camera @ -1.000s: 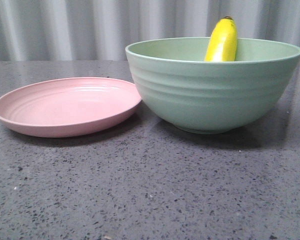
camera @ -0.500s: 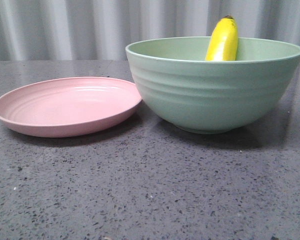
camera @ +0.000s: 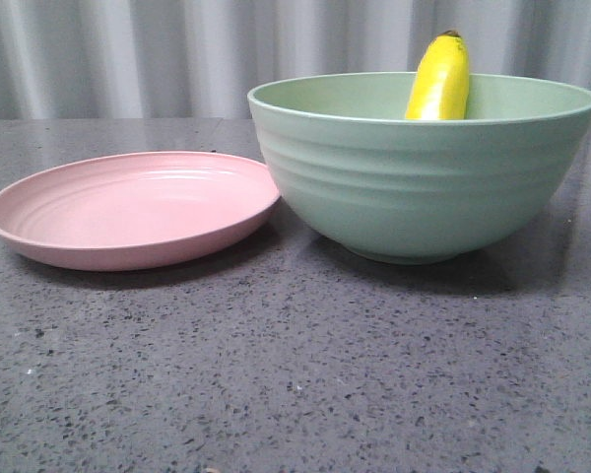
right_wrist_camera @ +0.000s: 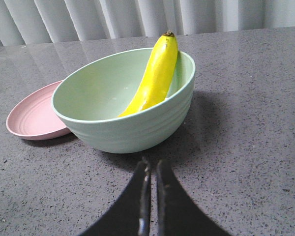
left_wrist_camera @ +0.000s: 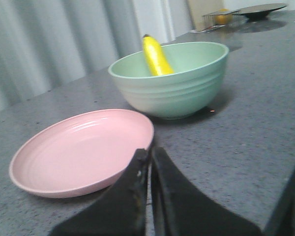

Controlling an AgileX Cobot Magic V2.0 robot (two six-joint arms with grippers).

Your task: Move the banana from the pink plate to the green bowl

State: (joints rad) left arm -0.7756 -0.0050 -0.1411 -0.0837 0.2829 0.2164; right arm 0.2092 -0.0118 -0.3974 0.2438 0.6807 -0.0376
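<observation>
Fingers closed on both grippers, empty, clear; banana (right_wrist_camera: 155, 73) leans inside green bowl (right_wrist_camera: 132, 125), pink plate (camera: 128, 209) bare — done.

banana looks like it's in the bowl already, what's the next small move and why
Probably none on the objects: just keep both arms back. The banana already leans inside the green bowl, its tip poking above the rim, and the pink plate holds nothing. The left gripper and right gripper have their jaws shut on nothing, clear of the bowl, so the transfer looks done.
</observation>
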